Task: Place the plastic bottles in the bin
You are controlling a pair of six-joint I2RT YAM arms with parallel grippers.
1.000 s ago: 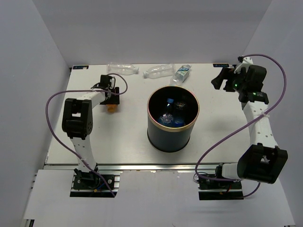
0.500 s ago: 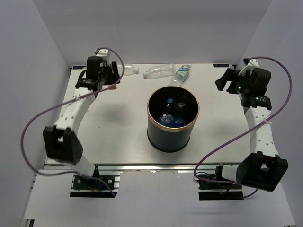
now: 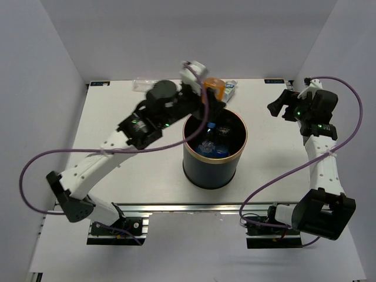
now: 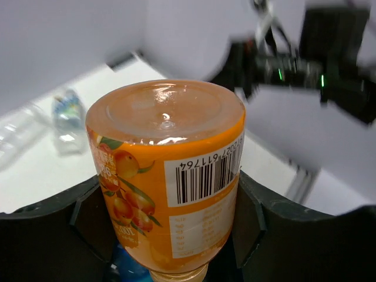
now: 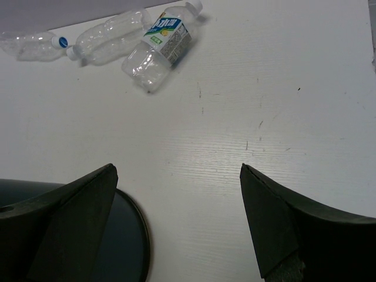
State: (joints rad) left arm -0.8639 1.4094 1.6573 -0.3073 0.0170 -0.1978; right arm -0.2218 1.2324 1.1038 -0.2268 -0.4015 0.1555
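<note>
**You are holding the short orange bottle up by the bin, drop not yet made.**

Your left gripper (image 4: 169,214) is clamping the orange bottle (image 4: 167,147) by its sides, raised about over the far rim of the bin (image 3: 209,174), where other bottles are lying. Next, I judge, you are wanting it squarely over the opening before letting go. Your right gripper (image 5: 176,171) is hanging wide and empty, right of the bin. Two clear bottles (image 5: 108,40) and a green-white labelled bottle (image 5: 160,42) are lying at the table's (image 5: 282,94) far edge.

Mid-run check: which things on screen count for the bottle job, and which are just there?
Job: orange bottle in left tool; bin with bottles inside; green-white label bottle; two clear bottles on table.
Not job: purple cables; mounting rail.
</note>
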